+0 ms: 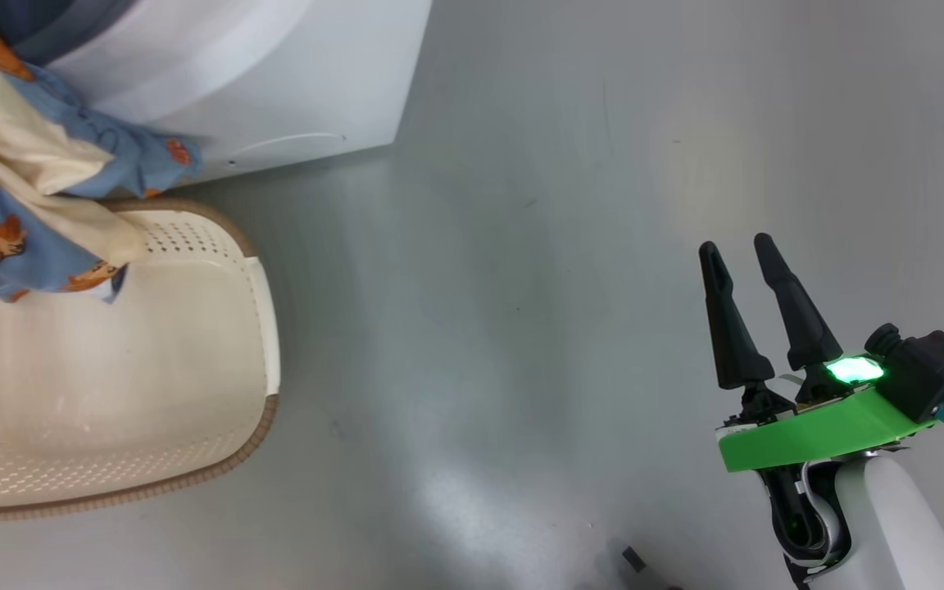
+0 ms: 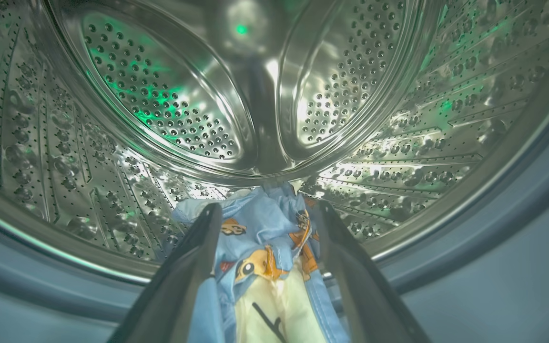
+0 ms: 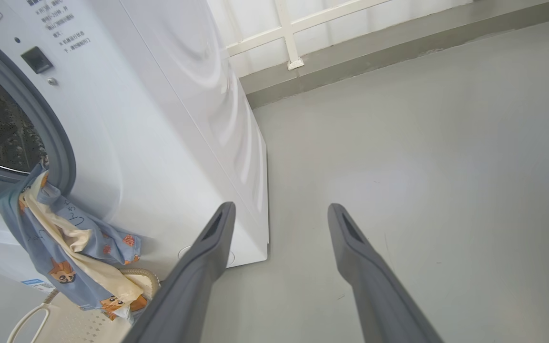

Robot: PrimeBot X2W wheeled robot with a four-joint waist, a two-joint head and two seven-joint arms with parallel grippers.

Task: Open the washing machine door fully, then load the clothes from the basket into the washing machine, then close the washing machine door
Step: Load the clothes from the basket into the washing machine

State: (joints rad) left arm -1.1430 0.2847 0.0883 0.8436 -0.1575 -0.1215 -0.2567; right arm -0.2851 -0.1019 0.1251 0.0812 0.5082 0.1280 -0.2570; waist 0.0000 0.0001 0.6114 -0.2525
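Hanging half out of the washing machine, the clothes drape from the lip of the opening, past the grey gasket and down the white front; their lower end reaches the rim of the basket, which stands on the floor just in front of the machine; the blue printed fabric and the cream cloth are bunched together. Just inside the mouth of the steel drum, the left gripper points inward with its two dark fingers spread wide; the upper end of the clothes lies between them and spills a little way onto the drum's lower wall; whether the fabric presses against either finger I cannot tell. Off to the other side, well apart from machine and basket, the right gripper hangs over the grey floor; its fingers are likewise wide apart and hold nothing; a green light glows at its wrist.
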